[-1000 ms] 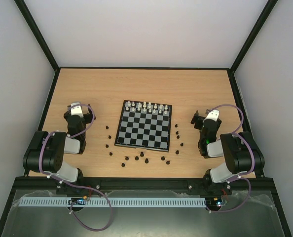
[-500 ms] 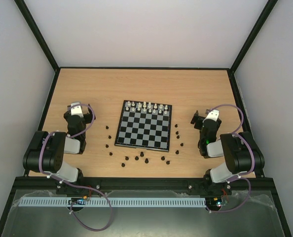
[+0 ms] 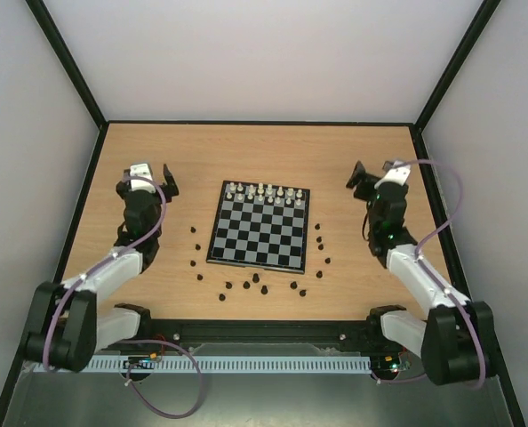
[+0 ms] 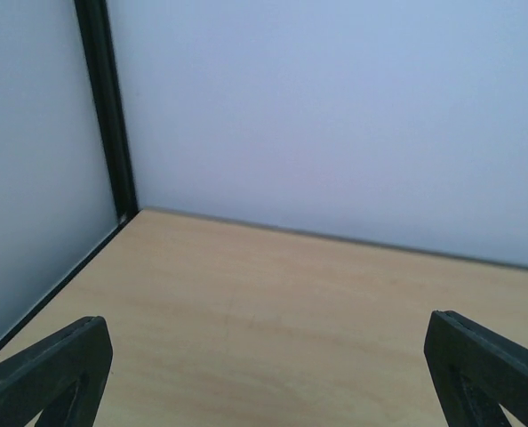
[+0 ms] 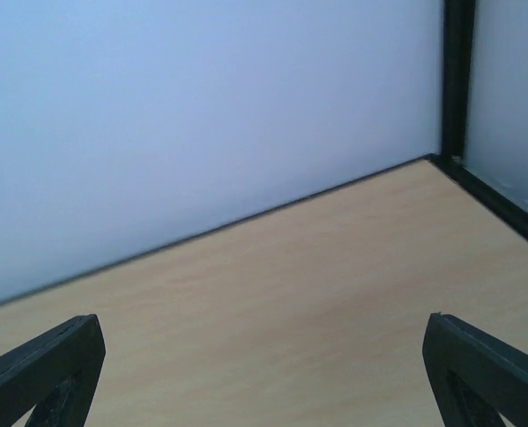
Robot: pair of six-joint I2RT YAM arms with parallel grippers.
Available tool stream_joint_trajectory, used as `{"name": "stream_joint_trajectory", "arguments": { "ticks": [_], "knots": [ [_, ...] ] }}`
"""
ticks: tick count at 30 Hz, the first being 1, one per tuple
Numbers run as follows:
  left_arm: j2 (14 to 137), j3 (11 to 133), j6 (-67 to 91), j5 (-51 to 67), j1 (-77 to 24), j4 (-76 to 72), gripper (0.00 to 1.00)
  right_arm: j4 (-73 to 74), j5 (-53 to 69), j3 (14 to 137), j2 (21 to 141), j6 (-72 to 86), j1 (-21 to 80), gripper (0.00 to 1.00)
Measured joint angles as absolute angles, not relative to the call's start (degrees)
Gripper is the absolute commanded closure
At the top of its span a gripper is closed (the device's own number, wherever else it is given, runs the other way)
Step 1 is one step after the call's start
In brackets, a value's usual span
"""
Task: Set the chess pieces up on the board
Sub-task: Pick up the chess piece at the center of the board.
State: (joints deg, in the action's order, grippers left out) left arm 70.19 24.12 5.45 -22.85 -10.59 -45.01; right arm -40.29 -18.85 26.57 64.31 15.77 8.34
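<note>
The board (image 3: 260, 226) lies in the middle of the table with small white pieces (image 3: 264, 191) along its far rows. Several tiny black chess pieces (image 3: 255, 279) are scattered on the table near the board's front edge, left side (image 3: 196, 246) and right side (image 3: 320, 240). My left gripper (image 3: 148, 175) is open and empty, raised left of the board; its fingers (image 4: 46, 378) frame only bare table. My right gripper (image 3: 373, 174) is open and empty, raised right of the board; its fingers (image 5: 486, 374) frame bare table too.
White walls and black frame posts (image 3: 68, 67) enclose the wooden table (image 3: 264, 151). The wrist views show the far corners, left (image 4: 122, 209) and right (image 5: 451, 151). A black rail (image 3: 264, 329) runs along the near edge.
Both arms have unfolded and stretched away from their bases. Each gripper has risen and moved toward the far side of the table. The pieces and board have not moved.
</note>
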Motion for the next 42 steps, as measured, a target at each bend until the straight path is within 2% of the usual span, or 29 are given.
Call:
{"name": "stream_joint_trajectory", "arguments": {
  "ticks": [6, 9, 20, 29, 35, 40, 42],
  "knots": [
    [58.9, 29.2, 6.8, -22.5, -16.9, -34.8, 0.01, -16.6, -6.0, 47.2, 60.1, 24.9, 8.3, 0.01],
    [55.4, 32.7, 9.6, -20.7, -18.4, -28.9, 0.01, -9.7, 0.2, 52.6, 59.5, 27.5, 8.4, 0.01],
    [44.8, 42.2, 24.8, -9.8, -19.3, -7.1, 0.01, 7.2, 19.9, 51.7, 55.9, 31.3, 8.4, 0.01],
    [40.2, 39.5, 29.7, 1.7, -19.3, -1.2, 0.01, 14.1, 21.6, 51.0, 55.9, 30.2, 8.8, 0.01],
    [46.4, 39.4, 31.4, 6.2, -19.3, 0.1, 0.01, 16.4, 15.9, 49.7, 58.5, 28.3, 14.3, 0.00],
    [53.5, 39.4, 32.0, 3.2, -19.8, 3.0, 0.01, 16.9, 6.2, 49.2, 61.7, 27.4, 19.8, 0.12],
    [55.4, 39.3, 31.9, 1.5, -20.1, 3.9, 0.01, 17.0, 1.5, 49.2, 64.4, 27.2, 21.5, 0.13]
  ]
}}
